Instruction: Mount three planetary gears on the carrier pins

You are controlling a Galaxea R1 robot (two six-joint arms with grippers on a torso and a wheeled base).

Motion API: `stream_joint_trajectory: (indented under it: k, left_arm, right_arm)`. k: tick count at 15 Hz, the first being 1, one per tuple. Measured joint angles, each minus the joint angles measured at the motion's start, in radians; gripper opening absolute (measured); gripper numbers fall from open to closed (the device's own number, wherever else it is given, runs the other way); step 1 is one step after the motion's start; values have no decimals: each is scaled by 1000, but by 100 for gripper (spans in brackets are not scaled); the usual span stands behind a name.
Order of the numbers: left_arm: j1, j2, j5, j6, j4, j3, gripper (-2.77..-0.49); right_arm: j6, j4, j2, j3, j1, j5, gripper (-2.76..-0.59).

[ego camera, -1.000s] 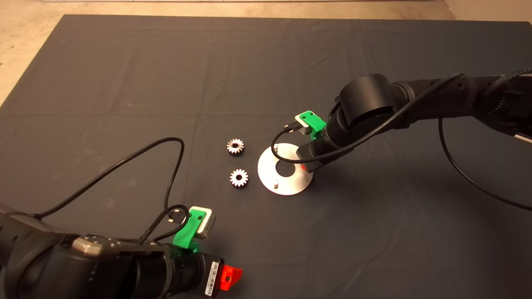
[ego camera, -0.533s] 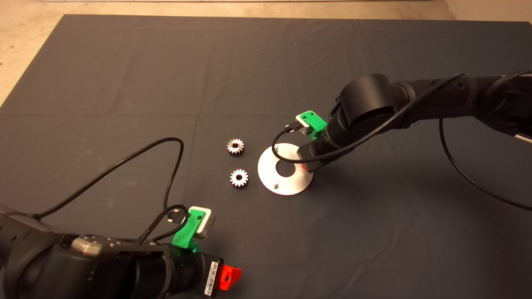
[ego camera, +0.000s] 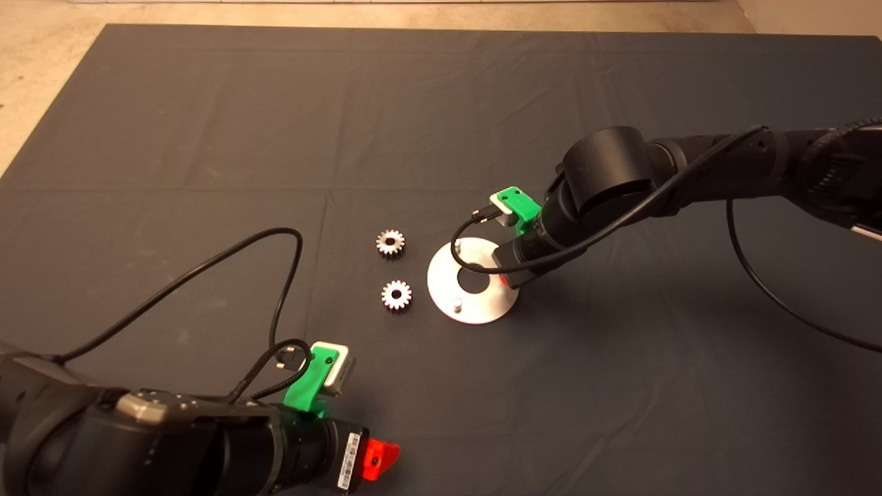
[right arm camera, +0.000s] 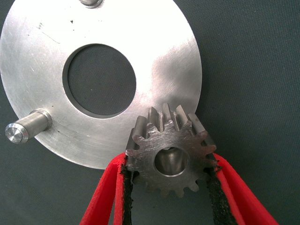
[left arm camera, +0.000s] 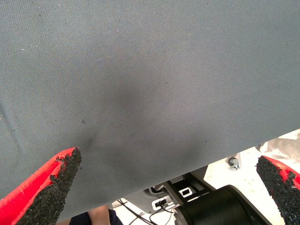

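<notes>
My right gripper [right arm camera: 169, 164] is shut on one planetary gear [right arm camera: 147, 145], a silvery toothed wheel held flat over the rim of the round silver disc [right arm camera: 42, 61]. Something silvery shows through its bore. Two carrier pins [right arm camera: 21, 129] [right arm camera: 91, 2] stand bare on the disc. In the head view this gripper [ego camera: 508, 278] is at the right edge of the disc [ego camera: 482, 306], where no pin shows. Two more gears [ego camera: 390, 243] [ego camera: 396, 295] lie on the mat left of the disc. My left gripper [ego camera: 381, 459] waits open at the lower left.
The dark mat [ego camera: 207, 124] covers the table, with bare floor [ego camera: 41, 83] past its far left corner. A black cable [ego camera: 289, 275] loops from the left arm over the mat. The left wrist view shows the mat [left arm camera: 150, 84] and its edge between the spread fingers.
The right arm's wrist has shifted very slightly over the disc. The disc, the two loose gears and the left arm have stayed where they were.
</notes>
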Motion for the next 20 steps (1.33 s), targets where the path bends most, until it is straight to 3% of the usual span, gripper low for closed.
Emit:
stream_joint_trajectory:
  k: [9,20]
  left_arm:
    - [0,0,0,0,0,0,-51]
    - [0,0,0,0,0,0,-51]
  right_arm:
    - [-11,0,0,0,-4,-9,-247]
    - [-11,-1,0,0,-4,-10,-247]
